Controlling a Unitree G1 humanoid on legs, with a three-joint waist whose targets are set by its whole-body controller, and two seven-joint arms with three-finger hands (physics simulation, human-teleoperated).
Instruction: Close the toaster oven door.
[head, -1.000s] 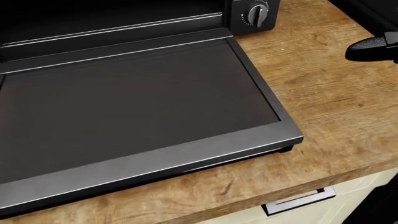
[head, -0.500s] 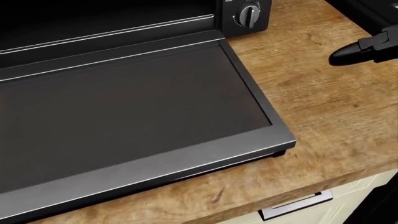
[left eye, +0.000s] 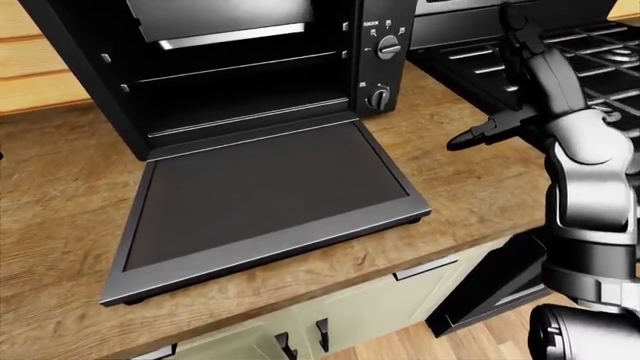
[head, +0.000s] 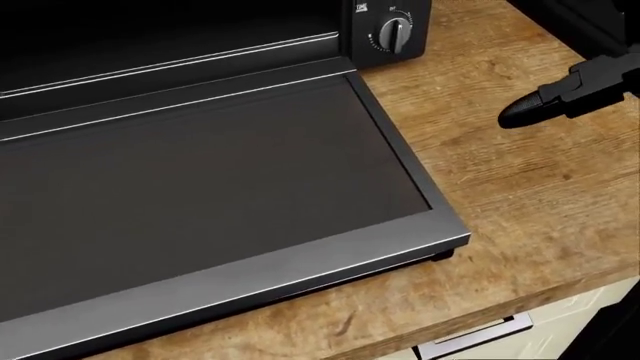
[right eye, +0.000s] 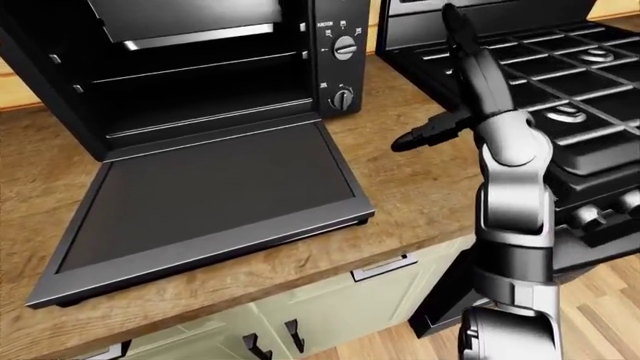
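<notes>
The toaster oven (left eye: 250, 67) stands on the wooden surface (left eye: 60, 195) with its door (left eye: 265, 199) folded fully down, lying flat and reaching almost to the surface's near edge. To the right of the door, the right hand (left eye: 490, 129) hovers above the bare wood, one dark finger pointing toward the door without touching it; it holds nothing, though how far its fingers spread I cannot tell. Right of the oven sits a black stove (right eye: 560, 82).
</notes>
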